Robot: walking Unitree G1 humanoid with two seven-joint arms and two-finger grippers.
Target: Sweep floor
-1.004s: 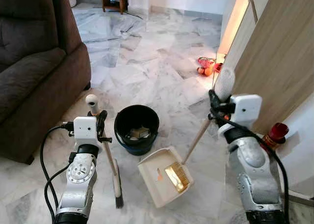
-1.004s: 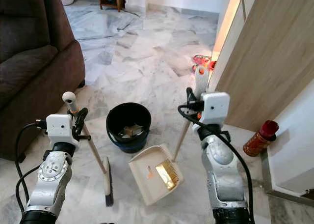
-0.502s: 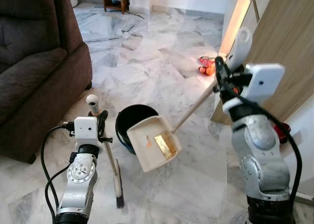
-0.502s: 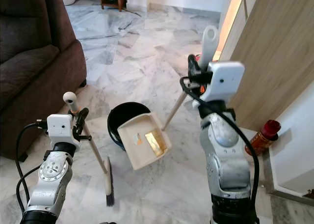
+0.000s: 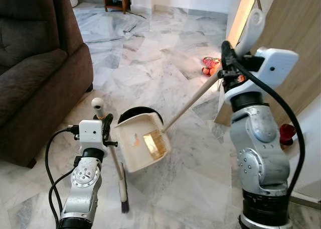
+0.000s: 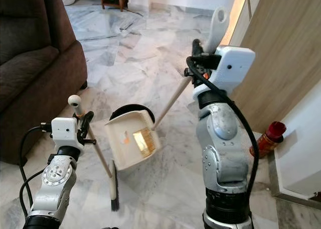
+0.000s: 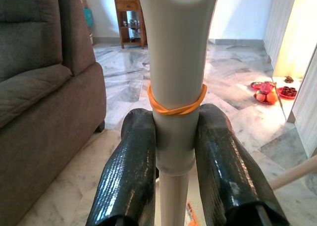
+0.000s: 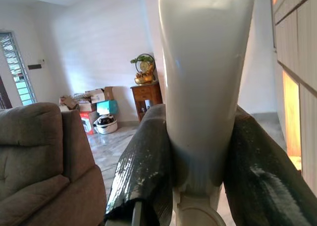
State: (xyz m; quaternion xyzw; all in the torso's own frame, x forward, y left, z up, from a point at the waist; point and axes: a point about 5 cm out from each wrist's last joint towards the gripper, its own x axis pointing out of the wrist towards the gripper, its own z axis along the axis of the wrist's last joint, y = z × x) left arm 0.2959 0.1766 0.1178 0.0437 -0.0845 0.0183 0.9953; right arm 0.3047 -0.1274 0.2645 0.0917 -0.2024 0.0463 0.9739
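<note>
Marble floor [image 5: 150, 53]: I'm tipping the dustpan [image 5: 142, 143] over the bin [image 5: 148, 111].
Right fingers [image 8: 143, 176] grip its handle, left fingers [image 7: 131, 176] grip the broom [image 5: 116, 169]; emptying underway.

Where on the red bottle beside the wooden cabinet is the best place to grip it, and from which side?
Grip the red bottle around its body, coming from the open floor side; it stands upright on the floor, and its cap end looks narrower.

Brown sofa [image 5: 35, 63] on white marble floor [image 5: 150, 58], wooden door [image 5: 286, 43].
</note>
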